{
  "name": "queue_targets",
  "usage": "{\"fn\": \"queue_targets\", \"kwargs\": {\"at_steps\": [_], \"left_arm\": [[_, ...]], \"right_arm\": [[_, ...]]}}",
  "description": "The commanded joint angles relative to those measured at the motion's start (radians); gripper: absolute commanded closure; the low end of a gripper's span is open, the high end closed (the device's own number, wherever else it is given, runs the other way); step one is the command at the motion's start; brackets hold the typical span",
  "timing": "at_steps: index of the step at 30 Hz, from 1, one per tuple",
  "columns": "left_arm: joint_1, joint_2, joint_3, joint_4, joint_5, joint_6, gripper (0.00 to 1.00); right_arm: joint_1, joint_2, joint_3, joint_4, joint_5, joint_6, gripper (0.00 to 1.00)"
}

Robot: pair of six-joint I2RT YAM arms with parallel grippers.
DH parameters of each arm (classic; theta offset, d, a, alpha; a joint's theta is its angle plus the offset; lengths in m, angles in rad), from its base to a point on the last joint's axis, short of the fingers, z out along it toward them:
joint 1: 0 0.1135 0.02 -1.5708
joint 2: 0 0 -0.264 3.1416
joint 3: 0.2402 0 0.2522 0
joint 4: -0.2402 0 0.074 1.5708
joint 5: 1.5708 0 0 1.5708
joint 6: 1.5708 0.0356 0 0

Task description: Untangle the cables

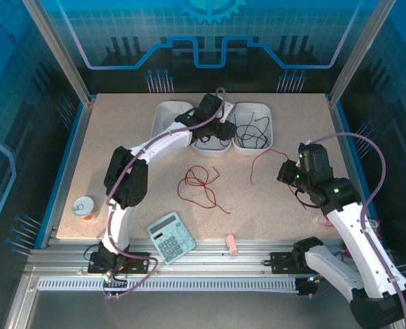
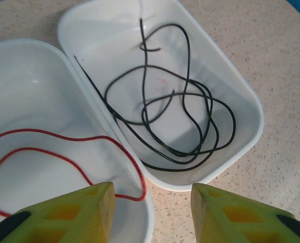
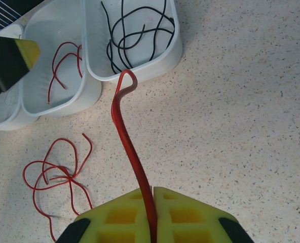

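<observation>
Your right tool [image 3: 153, 195] is clenched on one red cable [image 3: 135, 167], limp and light. The left tool [image 2: 152, 197] hangs released above the white tray [image 2: 218, 58] holding a red cable. A red tangle [image 1: 200, 182] lies on the worktop [image 1: 121, 130]; take a loose end, apparently clear of the knot.

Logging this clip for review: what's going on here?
The right gripper is shut on one red cable, holding it near the trays. The left gripper hangs open over a white tray holding another red cable; black cables lie in the next tray. A red tangle lies on the table.
</observation>
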Motion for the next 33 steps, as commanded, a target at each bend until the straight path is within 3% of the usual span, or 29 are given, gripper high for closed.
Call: {"fn": "queue_targets", "kwargs": {"at_steps": [1,29,33], "left_arm": [[-0.005,0.047,0.042,-0.057,0.008,0.0,0.57],[-0.018,0.225,0.235,-0.196,-0.039,0.0,0.57],[-0.02,0.235,0.247,-0.203,-0.043,0.003,0.61]], "right_arm": [[0.016,-0.008,0.027,-0.024,0.01,-0.002,1.0],[0.023,-0.018,0.002,-0.011,0.013,0.007,1.0],[0.024,-0.016,-0.002,-0.004,0.01,0.007,1.0]]}}
